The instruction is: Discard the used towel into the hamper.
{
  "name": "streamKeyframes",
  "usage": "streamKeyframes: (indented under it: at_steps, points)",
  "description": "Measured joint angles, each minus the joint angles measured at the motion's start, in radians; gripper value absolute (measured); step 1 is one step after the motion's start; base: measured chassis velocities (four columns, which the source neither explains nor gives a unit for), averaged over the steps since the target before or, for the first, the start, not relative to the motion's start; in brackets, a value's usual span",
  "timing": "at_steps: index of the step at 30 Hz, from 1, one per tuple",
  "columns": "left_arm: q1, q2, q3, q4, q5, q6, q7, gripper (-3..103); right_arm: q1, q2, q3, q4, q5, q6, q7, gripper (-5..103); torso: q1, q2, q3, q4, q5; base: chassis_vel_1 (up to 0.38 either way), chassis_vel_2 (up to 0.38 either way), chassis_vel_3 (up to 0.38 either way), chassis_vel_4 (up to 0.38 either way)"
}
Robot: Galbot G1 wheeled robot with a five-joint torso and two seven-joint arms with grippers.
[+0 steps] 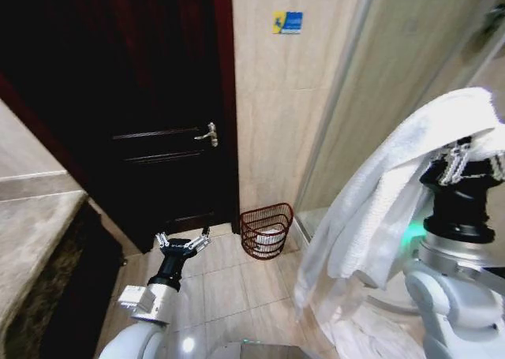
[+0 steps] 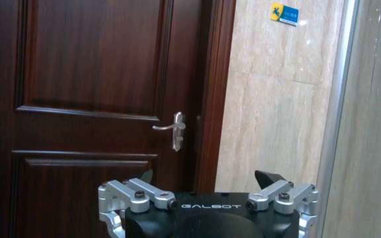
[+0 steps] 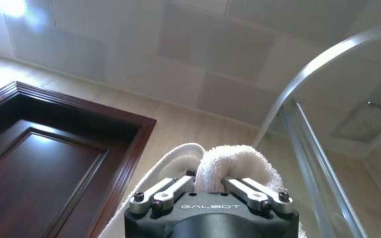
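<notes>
Step in hand: carry phase. Towel (image 1: 379, 193) already lifted, not yet over the hamper (image 1: 266, 229).

Right gripper (image 1: 465, 160): raised high on the right side of the head view, clamped on a fold of the white towel. In the right wrist view, right gripper (image 3: 210, 186) with both fingers (image 3: 166, 191) pinched against a bunched ridge of towel (image 3: 233, 163) pushed up between them. Rest of the cloth draped over the wrist and hanging in a long fall below and to the inner side of the gripper, lower edge near the floor (image 1: 229, 284).

Left gripper (image 1: 182, 244): low, ahead of the torso, spread and empty, facing the dark wooden door (image 1: 134, 99). In the left wrist view, left gripper (image 2: 207, 181) with jaws wide apart, door handle (image 2: 174, 129) beyond them. Idle.

Hamper: dark-red wire basket on the floor at the foot of the tiled wall (image 1: 276, 99), just beside the door frame, well below and forward-inward of the right gripper, a little beyond and to the inner side of the left gripper. Something pale inside; nature not discernible.

Next move, as judged: bring the right gripper across and down until above the hamper mouth, hanging cloth gathered within the rim, then release. Narrow opening and long trailing cloth: likely to snag or spill over the wire edge unless lowered centred.
</notes>
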Motion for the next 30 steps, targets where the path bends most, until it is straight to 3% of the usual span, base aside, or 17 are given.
streamKeyframes:
  at_steps: [16,30]
  points:
    - [0.000,0.000,0.000,0.000,0.000,0.000,0.000,100,0.158,-0.038,-0.112,-0.082,0.023,-0.024,0.000,4,0.000,0.000,0.000,-0.0001,0.0001,0.003,0.003,0.002,0.004]
    - [0.000,0.000,0.000,0.000,0.000,0.000,0.000,100,0.310,-0.091,-0.136,-0.202,0.067,-0.044,-0.009,4,0.000,0.000,0.000,0.0001,0.0000,0.062,0.062,0.064,0.066]
